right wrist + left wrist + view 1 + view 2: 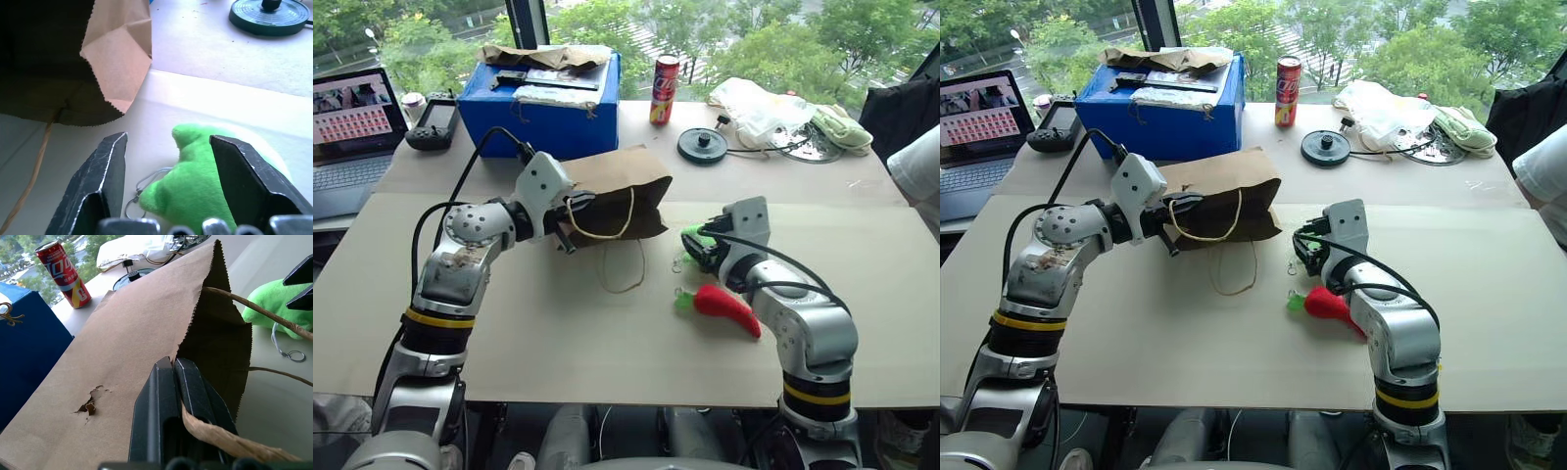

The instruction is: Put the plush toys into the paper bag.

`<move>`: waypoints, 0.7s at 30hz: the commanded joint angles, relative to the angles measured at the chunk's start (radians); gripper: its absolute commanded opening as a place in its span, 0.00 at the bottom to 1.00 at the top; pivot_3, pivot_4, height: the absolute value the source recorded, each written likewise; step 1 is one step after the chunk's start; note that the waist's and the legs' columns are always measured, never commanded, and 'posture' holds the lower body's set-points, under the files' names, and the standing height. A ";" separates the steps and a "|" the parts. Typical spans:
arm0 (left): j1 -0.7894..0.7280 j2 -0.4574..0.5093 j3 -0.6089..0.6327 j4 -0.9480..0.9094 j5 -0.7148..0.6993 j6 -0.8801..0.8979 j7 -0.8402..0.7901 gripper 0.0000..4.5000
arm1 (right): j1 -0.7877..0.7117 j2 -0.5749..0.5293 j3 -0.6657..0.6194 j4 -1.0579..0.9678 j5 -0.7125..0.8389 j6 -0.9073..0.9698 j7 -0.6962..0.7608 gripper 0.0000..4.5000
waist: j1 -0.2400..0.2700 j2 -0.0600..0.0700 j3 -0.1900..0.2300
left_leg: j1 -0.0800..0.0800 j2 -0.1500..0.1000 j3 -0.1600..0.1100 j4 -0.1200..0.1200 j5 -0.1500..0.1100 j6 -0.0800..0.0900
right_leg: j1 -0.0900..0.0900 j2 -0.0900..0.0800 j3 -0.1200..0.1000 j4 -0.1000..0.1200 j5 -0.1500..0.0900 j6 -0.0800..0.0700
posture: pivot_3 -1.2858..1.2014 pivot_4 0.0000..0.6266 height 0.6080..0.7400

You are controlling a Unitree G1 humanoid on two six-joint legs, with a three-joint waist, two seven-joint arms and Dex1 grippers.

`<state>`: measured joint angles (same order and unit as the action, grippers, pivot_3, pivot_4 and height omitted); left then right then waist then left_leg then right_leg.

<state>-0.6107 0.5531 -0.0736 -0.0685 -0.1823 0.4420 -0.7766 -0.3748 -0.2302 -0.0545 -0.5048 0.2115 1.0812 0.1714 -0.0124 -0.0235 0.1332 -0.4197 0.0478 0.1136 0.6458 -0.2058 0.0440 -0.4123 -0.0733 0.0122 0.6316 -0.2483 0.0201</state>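
Left claw [173, 377] clenched on paper bag [612, 191] rim, propping mouth toward 3 o'clock; right claw [168, 161] spread, straddling green plush [195, 183] on counter [558, 333], apparently for pickup.

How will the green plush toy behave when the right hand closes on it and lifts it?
The green plush toy looks soft and fuzzy, so it will probably squash between the right hand's fingers rather than slip. It seems light. Its small metal ring would likely dangle.
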 commanded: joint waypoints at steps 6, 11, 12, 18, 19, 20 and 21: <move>-0.033 -0.010 0.003 -0.011 -0.001 -0.026 0.003 0.00 | 0.026 -0.019 0.059 0.085 -0.075 0.094 -0.082 0.98 | -0.001 0.000 0.000 | -0.001 0.000 0.000 0.000 0.000 0.000 | -0.001 0.000 0.001 0.000 0.000 0.000 | 0.52 0.24 0.99; -0.027 -0.012 0.002 -0.020 -0.001 -0.027 0.005 0.00 | 0.036 -0.011 0.076 0.137 -0.085 0.108 -0.085 0.98 | -0.001 0.000 0.000 | -0.001 0.000 0.000 0.000 0.000 0.000 | -0.001 0.000 0.001 0.000 0.000 0.000 | 0.52 0.24 0.99; -0.026 -0.012 0.001 -0.020 0.000 -0.027 0.005 0.00 | 0.036 -0.011 0.076 0.146 -0.085 0.105 -0.084 0.98 | -0.001 0.000 0.000 | -0.001 0.000 0.000 0.000 0.000 0.000 | -0.001 0.000 0.001 0.000 0.000 0.000 | 0.52 0.24 0.99; -0.031 -0.014 0.001 -0.022 0.002 -0.032 0.007 0.00 | 0.028 -0.017 0.086 0.176 -0.086 0.074 -0.064 0.76 | -0.001 0.000 0.000 | 0.001 0.000 0.000 0.000 0.000 0.000 | 0.001 0.000 0.000 0.000 0.000 0.000 | 0.52 0.24 0.99; -0.031 -0.015 0.001 -0.022 0.002 -0.032 0.007 0.00 | 0.028 -0.018 0.089 0.175 -0.086 0.072 -0.061 0.69 | -0.003 0.000 0.000 | 0.001 0.000 0.000 0.000 0.000 0.000 | 0.001 0.000 0.000 0.000 0.000 0.000 | 0.52 0.24 0.99; -0.028 -0.014 0.003 -0.020 0.002 -0.034 0.007 0.00 | 0.028 -0.014 0.091 0.172 -0.084 0.070 -0.061 0.61 | -0.004 0.000 0.000 | 0.001 0.000 0.000 0.000 0.000 0.000 | 0.001 0.000 0.000 0.000 0.000 0.000 | 0.52 0.24 0.99; -0.026 -0.014 0.003 -0.019 0.002 -0.036 0.007 0.00 | 0.027 -0.012 0.091 0.171 -0.083 0.069 -0.061 0.53 | -0.005 0.000 0.000 | 0.001 0.000 0.000 0.000 0.000 0.000 | 0.001 0.000 0.001 0.000 0.000 0.000 | 0.52 0.24 0.99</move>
<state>-0.6218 0.5404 -0.0797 -0.0618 -0.1802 0.4322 -0.7762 -0.3577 -0.2560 0.0122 -0.3480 0.1182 1.1421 0.0875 -0.0178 -0.0239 0.1329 -0.4182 0.0483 0.1135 0.6453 -0.2057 0.0439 -0.4111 -0.0727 0.0128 0.6315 -0.2484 0.0201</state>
